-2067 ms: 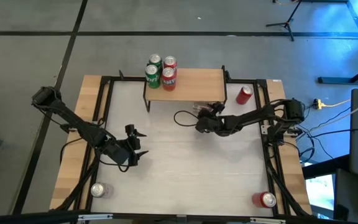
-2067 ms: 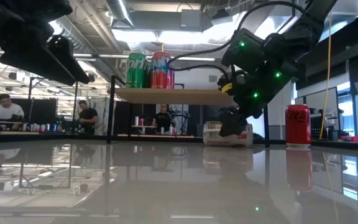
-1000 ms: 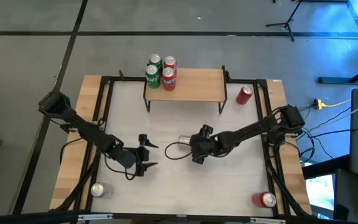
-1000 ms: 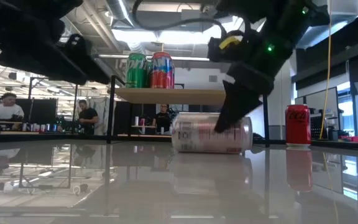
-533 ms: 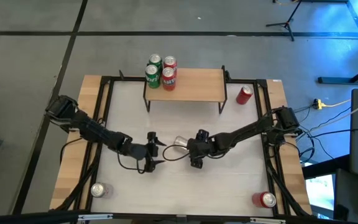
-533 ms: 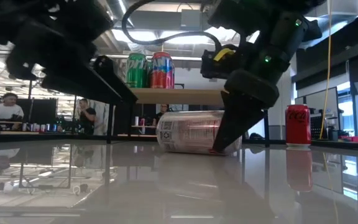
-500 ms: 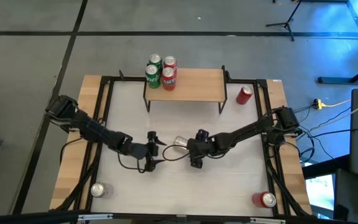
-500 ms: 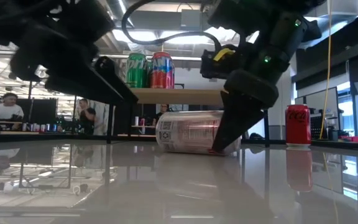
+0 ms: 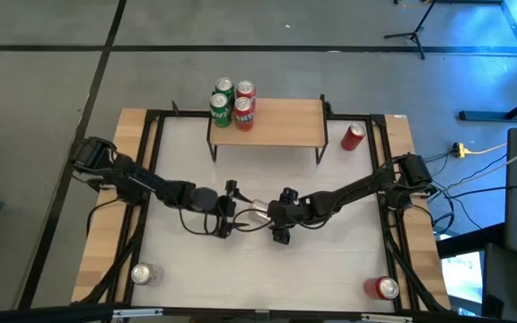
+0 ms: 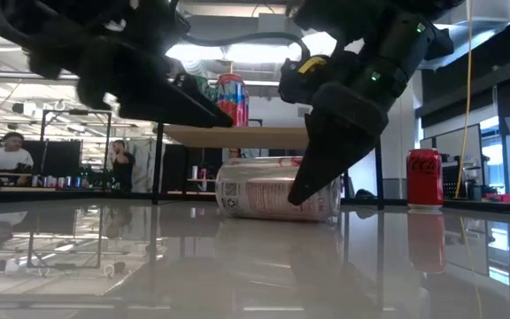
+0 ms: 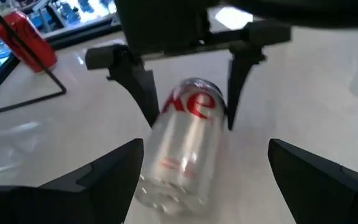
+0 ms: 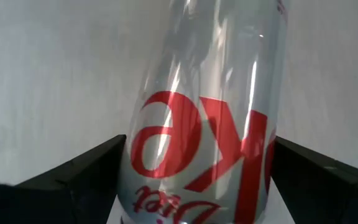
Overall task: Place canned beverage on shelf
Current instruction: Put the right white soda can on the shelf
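Right half of shelf (image 9: pixel 285 121) free; four upright cans (image 9: pixel 232 100) crowding left end.

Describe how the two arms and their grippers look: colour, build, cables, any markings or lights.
Both arms are dark, slim and jointed, with black cables looping beside them. The left gripper and right gripper each end in two dark, tapering fingers. The right arm's wrist housing carries a yellow label and small green lights. No other markings are legible.

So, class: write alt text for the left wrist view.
A silver can lies on its side on the white table, held by the right gripper at its far end. The left gripper straddles it, open; a red can stands behind.
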You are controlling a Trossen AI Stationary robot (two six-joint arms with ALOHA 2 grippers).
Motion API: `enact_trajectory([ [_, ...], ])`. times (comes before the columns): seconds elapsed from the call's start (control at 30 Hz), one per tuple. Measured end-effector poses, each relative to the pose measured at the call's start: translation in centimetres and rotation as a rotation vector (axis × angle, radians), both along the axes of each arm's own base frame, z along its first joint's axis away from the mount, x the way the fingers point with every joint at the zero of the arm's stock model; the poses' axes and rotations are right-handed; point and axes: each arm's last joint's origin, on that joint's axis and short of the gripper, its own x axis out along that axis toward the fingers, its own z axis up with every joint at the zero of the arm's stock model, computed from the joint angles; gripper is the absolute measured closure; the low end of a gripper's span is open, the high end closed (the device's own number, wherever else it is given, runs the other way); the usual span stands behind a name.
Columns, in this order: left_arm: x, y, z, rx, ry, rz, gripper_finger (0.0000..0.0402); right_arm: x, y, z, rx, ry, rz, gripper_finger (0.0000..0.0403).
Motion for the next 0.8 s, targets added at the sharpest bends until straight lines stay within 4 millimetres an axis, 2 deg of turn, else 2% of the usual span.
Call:
enact_trajectory([
  [0.23, 1.3, 2.2, -0.8, -0.104, -0.017, -0.061, 0.0067, 0.0, 0.0, 0.0, 0.001, -0.002, 0.000, 0.0033],
  [0.43, 2.9, 3.6, -2.2, -0.106, 0.023, -0.051, 0.0067, 0.1, 0.0, 0.0, 0.002, -0.008, 0.000, 0.0033],
  [0.8, 4.3, 3.9, -4.8, -0.121, 0.102, -0.112, 0.0067, 0.1, 0.0, 0.1, 0.003, -0.011, 0.000, 0.0033],
])
